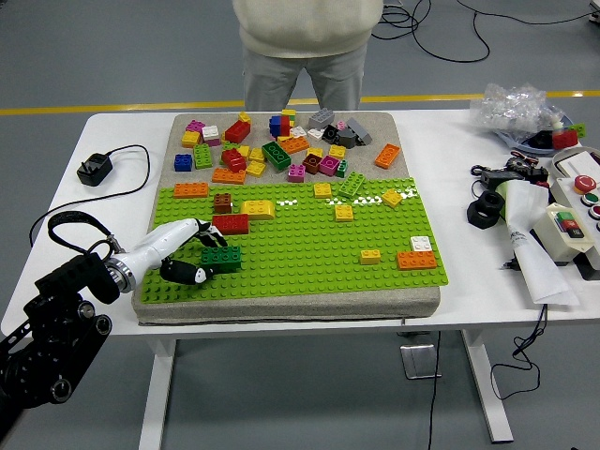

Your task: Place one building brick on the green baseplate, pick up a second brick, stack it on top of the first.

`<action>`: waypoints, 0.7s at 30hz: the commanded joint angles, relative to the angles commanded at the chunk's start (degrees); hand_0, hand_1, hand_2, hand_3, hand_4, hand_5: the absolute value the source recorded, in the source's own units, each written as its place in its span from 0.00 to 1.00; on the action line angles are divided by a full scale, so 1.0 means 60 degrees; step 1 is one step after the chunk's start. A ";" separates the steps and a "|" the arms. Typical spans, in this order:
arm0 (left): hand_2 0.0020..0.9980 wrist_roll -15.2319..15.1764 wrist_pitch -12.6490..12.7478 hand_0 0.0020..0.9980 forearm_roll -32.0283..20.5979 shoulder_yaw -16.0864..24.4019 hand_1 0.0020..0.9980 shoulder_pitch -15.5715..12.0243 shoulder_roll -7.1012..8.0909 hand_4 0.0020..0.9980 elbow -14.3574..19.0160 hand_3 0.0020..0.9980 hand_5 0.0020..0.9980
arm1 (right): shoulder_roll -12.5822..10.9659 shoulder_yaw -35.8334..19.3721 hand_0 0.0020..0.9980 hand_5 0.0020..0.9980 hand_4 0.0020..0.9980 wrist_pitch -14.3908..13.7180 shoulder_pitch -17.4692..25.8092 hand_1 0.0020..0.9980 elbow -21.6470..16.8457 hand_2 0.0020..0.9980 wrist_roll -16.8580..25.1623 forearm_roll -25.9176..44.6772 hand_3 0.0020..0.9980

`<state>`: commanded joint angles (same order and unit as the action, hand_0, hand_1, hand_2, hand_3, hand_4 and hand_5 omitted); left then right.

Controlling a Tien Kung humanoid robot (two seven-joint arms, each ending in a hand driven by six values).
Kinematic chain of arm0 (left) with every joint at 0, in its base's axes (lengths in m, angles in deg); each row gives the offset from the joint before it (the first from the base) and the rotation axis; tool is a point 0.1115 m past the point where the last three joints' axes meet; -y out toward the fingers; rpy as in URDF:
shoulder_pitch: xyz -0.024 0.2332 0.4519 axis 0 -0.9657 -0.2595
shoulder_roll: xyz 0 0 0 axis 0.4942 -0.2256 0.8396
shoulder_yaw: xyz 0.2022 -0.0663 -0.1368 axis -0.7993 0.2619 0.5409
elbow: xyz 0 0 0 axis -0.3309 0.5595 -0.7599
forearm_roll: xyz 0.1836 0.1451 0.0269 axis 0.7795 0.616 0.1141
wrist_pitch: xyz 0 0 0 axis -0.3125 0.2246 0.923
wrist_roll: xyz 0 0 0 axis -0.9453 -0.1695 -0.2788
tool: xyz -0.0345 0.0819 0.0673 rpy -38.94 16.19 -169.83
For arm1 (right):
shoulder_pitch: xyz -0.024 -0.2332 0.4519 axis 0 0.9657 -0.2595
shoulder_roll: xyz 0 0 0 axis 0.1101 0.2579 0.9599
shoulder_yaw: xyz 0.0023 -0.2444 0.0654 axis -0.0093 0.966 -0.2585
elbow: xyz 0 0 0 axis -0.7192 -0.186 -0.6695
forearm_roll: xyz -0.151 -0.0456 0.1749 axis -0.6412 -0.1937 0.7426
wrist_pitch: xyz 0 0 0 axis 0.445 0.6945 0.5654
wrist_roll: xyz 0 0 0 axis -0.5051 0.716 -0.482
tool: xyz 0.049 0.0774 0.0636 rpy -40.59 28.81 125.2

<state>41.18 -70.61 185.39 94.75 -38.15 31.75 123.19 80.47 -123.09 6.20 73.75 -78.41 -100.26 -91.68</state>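
The left robot hand (192,255) has its fingers closed around a dark green brick (221,258), long axis parallel to the near edge of the baseplate (309,262).

Bright, even overhead light; a sharp picture throughout.

The white table (112,202) is well lit without blown-out glare, and shadows are soft and short (the plainest one is the dark band under the table's near edge, above the grey floor (300,394)). Colours on the green baseplate (309,258) are saturated and its studs stay crisp. The crumpled clear plastic (518,105) catches small highlights. Straight edges bow only slightly towards the corners.
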 joint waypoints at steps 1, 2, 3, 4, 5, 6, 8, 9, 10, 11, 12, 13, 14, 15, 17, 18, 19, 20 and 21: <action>0.54 -0.0008 0.0002 0.77 0.0005 -0.0018 0.68 -0.0001 -0.0007 0.54 -0.0025 0.54 0.00 | 0.0000 -0.0003 0.79 0.64 0.92 0.0004 0.0000 0.75 0.0000 0.79 -0.0007 -0.0002 0.76; 0.54 -0.0013 0.0003 0.77 0.0008 -0.0032 0.68 -0.0003 -0.0012 0.54 -0.0043 0.54 0.00 | 0.0000 -0.0005 0.79 0.64 0.92 0.0007 0.0001 0.75 0.0000 0.79 -0.0012 -0.0004 0.76; 0.54 -0.0016 0.0005 0.77 0.0011 -0.0039 0.68 -0.0004 -0.0019 0.54 -0.0056 0.54 0.00 | 0.0000 -0.0006 0.79 0.64 0.92 0.0009 0.0001 0.75 0.0000 0.79 -0.0015 -0.0003 0.76; 0.54 -0.0019 0.0010 0.77 0.0019 -0.0048 0.68 -0.0009 -0.0036 0.54 -0.0081 0.54 0.00 | -0.0001 -0.0009 0.79 0.64 0.92 0.0012 0.0001 0.75 0.0000 0.79 -0.0019 -0.0001 0.76; 0.55 -0.0022 0.0013 0.78 0.0024 -0.0048 0.69 -0.0013 -0.0047 0.55 -0.0100 0.54 0.00 | 0.0000 -0.0010 0.79 0.64 0.92 0.0014 0.0001 0.75 0.0000 0.79 -0.0022 0.0001 0.76; 0.55 -0.0025 0.0015 0.78 0.0027 -0.0048 0.69 -0.0016 -0.0053 0.55 -0.0111 0.54 0.00 | 0.0001 -0.0010 0.79 0.64 0.92 0.0016 0.0001 0.75 0.0000 0.79 -0.0024 0.0002 0.76; 0.55 -0.0038 0.0023 0.78 0.0024 -0.0039 0.69 -0.0017 -0.0056 0.55 -0.0127 0.54 0.00 | 0.0003 -0.0014 0.79 0.64 0.92 0.0012 -0.0001 0.75 0.0000 0.79 -0.0026 0.0000 0.76; 0.55 -0.0047 0.0029 0.78 0.0022 -0.0030 0.69 -0.0011 -0.0055 0.55 -0.0139 0.54 0.00 | 0.0007 -0.0010 0.79 0.64 0.92 0.0007 -0.0003 0.75 0.0000 0.79 -0.0024 0.0007 0.76; 0.55 -0.0051 0.0031 0.78 0.0021 -0.0026 0.69 -0.0008 -0.0054 0.55 -0.0144 0.54 0.00 | 0.0008 -0.0008 0.79 0.64 0.92 0.0005 -0.0004 0.75 0.0000 0.79 -0.0023 0.0009 0.76; 0.55 -0.0067 0.0051 0.78 0.0010 -0.0015 0.69 0.0004 -0.0055 0.55 -0.0158 0.54 0.00 | 0.0015 -0.0006 0.79 0.64 0.92 0.0001 -0.0009 0.75 0.0000 0.79 -0.0019 0.0012 0.76; 0.55 -0.0074 0.0060 0.80 0.0005 -0.0011 0.70 0.0009 -0.0056 0.58 -0.0164 0.55 0.00 | 0.0018 -0.0006 0.79 0.64 0.92 -0.0001 -0.0011 0.75 0.0000 0.79 -0.0018 0.0013 0.76; 0.55 -0.0092 0.0090 0.80 0.0002 0.0002 0.70 0.0017 -0.0059 0.58 -0.0190 0.55 0.00 | 0.0024 0.0003 0.79 0.64 0.92 -0.0003 -0.0014 0.75 0.0000 0.79 -0.0011 0.0020 0.76; 0.55 -0.0099 0.0102 0.80 0.0001 0.0007 0.70 0.0021 -0.0060 0.58 -0.0200 0.55 0.00 | 0.0027 0.0006 0.79 0.64 0.92 -0.0004 -0.0015 0.75 0.0000 0.79 -0.0008 0.0022 0.76; 0.55 -0.0113 0.0104 0.80 0.0008 0.0008 0.70 0.0027 -0.0059 0.58 -0.0218 0.55 0.00 | 0.0029 0.0008 0.79 0.64 0.92 -0.0006 -0.0018 0.75 0.0000 0.79 -0.0006 0.0025 0.76; 0.55 -0.0134 0.0111 0.80 0.0014 0.0012 0.70 0.0038 -0.0060 0.58 -0.0253 0.55 0.00 | 0.0029 0.0011 0.79 0.64 0.92 -0.0006 -0.0023 0.75 0.0000 0.79 -0.0005 0.0031 0.76; 0.56 -0.0139 0.0110 0.82 0.0014 0.0013 0.73 0.0040 -0.0061 0.62 -0.0261 0.57 0.00 | 0.0029 0.0012 0.79 0.64 0.92 -0.0005 -0.0023 0.75 0.0000 0.79 -0.0006 0.0033 0.76; 0.56 -0.0150 0.0103 0.82 0.0011 0.0016 0.73 0.0044 -0.0061 0.62 -0.0278 0.57 0.00 | 0.0029 0.0015 0.79 0.64 0.92 -0.0001 -0.0021 0.75 0.0000 0.79 -0.0008 0.0037 0.76; 0.56 -0.0158 0.0101 0.82 0.0003 0.0010 0.73 0.0049 -0.0063 0.62 -0.0298 0.57 0.00 | 0.0027 0.0014 0.79 0.64 0.92 0.0003 -0.0019 0.75 0.0000 0.79 -0.0010 0.0038 0.76; 0.56 -0.0164 0.0101 0.82 -0.0004 0.0003 0.73 0.0054 -0.0065 0.62 -0.0313 0.57 0.00 | 0.0026 0.0011 0.79 0.64 0.92 0.0006 -0.0017 0.75 0.0000 0.79 -0.0013 0.0038 0.76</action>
<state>40.20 -70.00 185.37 94.76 -37.82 31.36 121.31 80.63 -123.02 6.24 73.65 -78.41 -100.33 -91.45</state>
